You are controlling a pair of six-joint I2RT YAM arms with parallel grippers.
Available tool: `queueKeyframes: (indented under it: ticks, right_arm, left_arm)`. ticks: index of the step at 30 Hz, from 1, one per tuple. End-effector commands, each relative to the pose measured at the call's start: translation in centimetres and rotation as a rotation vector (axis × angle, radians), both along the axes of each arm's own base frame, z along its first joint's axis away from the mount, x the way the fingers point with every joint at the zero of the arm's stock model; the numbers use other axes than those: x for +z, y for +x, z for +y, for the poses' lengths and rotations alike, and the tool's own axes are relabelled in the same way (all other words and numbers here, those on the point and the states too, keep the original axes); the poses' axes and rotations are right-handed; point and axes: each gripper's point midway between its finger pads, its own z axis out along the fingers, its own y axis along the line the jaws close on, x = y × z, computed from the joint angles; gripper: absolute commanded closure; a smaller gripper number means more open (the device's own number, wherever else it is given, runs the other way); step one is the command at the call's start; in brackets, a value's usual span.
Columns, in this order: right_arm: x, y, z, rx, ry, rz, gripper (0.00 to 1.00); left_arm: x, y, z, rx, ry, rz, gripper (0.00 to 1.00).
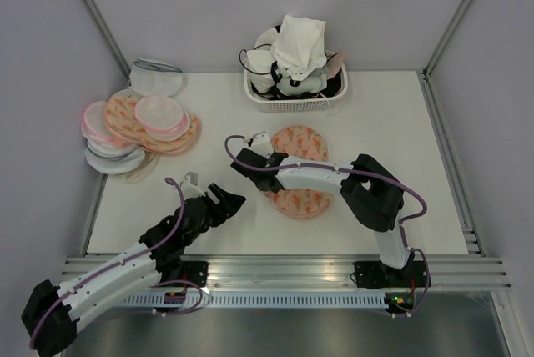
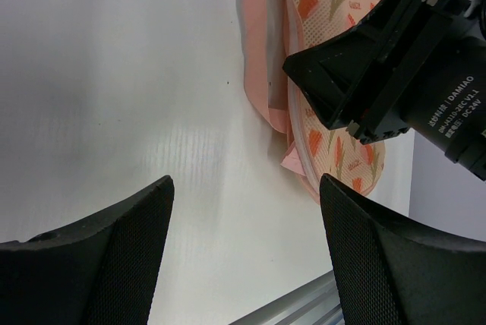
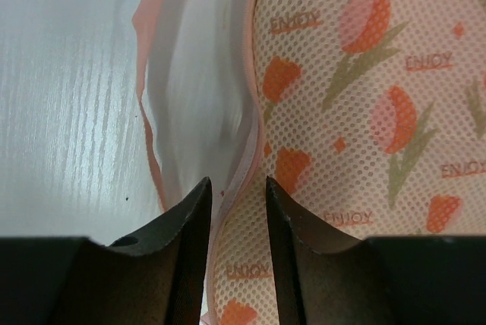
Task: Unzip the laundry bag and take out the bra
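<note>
Two arms – white shells, black joints, purple cables; black textured claw fingers (image 2: 380, 257); DAMIAO label on motor.

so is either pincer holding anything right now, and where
The right pincer pinches the laundry bag at its pink zip edging on the open side. The left pincer is open over bare table, holding nothing.

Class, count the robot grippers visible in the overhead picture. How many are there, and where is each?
2. The left gripper hovers over bare table near the front; the right gripper reaches the laundry bag's left edge.
</note>
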Motion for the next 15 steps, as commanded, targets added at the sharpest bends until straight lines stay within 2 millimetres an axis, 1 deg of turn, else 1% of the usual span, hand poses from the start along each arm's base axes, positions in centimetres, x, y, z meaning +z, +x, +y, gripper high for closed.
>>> queueKeyframes:
  ticks: [1, 3, 4, 5, 8, 10, 12, 15]
  right_arm:
    - [-1.2, -0.3, 1.4, 0.032, 0.036, 0.025, 0.60]
    - [-1.6, -0.3, 1.1, 0.020, 0.016, 0.028, 0.63]
    - [-1.6, -0.1, 1.0, 0.012, 0.011, 0.023, 0.67]
    - [-2.1, -0.3, 0.7, 0.008, -0.009, 0.031, 0.76]
    - [-2.5, -0.2, 0.1, -0.009, -0.039, 0.033, 0.94]
    - [-2.7, -0.3, -0.1, -0.012, -0.044, 0.036, 1.00]
    - [-2.4, -0.3, -0.1, -0.012, -0.038, 0.030, 1.00]
    - [-0.5, -0.2, -0.1, -0.009, 0.000, 0.004, 1.00]
  left_arm:
    - [0.1, 0.2, 0.0, 0.017, -0.019, -0.003, 0.19]
    - [0.0, 0.2, 0.1, 0.019, -0.017, -0.001, 0.19]
    - [-0.1, 0.1, 0.1, 0.019, -0.014, 0.001, 0.19]
    - [0.0, 0.1, 0.1, 0.019, -0.016, 0.000, 0.19]
    - [-0.1, 0.1, 0.2, 0.022, -0.015, 0.001, 0.19]
    - [-0.2, 0.1, 0.3, 0.024, -0.012, 0.002, 0.19]
    - [0.0, 0.1, 0.3, 0.024, -0.015, -0.001, 0.19]
    - [0.0, 0.0, 0.3, 0.020, -0.016, -0.003, 0.19]
